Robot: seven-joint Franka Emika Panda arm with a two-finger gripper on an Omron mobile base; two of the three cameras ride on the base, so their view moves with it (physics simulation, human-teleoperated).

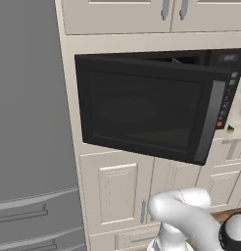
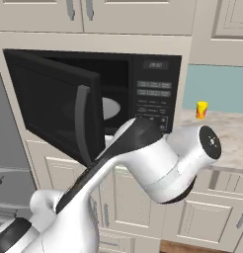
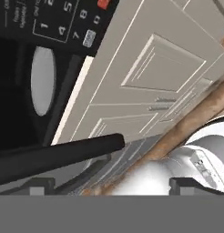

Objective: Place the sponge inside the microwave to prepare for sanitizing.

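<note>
The microwave [image 2: 94, 94] door [image 1: 142, 110] is swung open, and the gripper [image 3: 107, 186] fingers are spread apart on nothing. The sponge must be fetched next; it is on the counter right of the microwave. The arm is best backed clear of the door first.

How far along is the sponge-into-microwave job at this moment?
Done: the microwave door stands open, with the turntable bare. In hand: nothing, as the tool is open and empty, facing the lower cabinets. Left: the sponge, which is on the counter right of the microwave, must be fetched and placed inside.
</note>
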